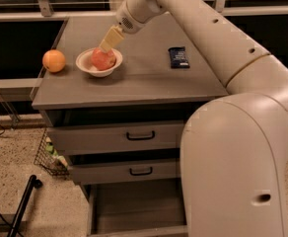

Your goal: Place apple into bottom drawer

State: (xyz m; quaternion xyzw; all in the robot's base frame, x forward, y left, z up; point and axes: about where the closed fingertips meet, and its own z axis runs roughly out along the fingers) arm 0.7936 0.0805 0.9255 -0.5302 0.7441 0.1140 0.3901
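End effector (106, 44) poised over the apple (103, 59) in a bowl (86, 63) on the desk (144, 85); bottom drawer (134, 206) pulled out.
An orange (54, 60) sits near the desk's left edge, at 9 o'clock from the white bowl and apart from it. The red-pink apple lies inside that bowl. The yellowish end effector comes in from 1 o'clock, its tip just above the apple's top; I cannot tell whether it is apart or together, or whether it touches the fruit. A dark packet (178, 57) lies flat at 3 o'clock from the bowl, well apart. The pale arm (233, 147) fills the right side. At 6 o'clock below the desk, two drawers with black handles are shut, and the bottom drawer stands open beneath them.
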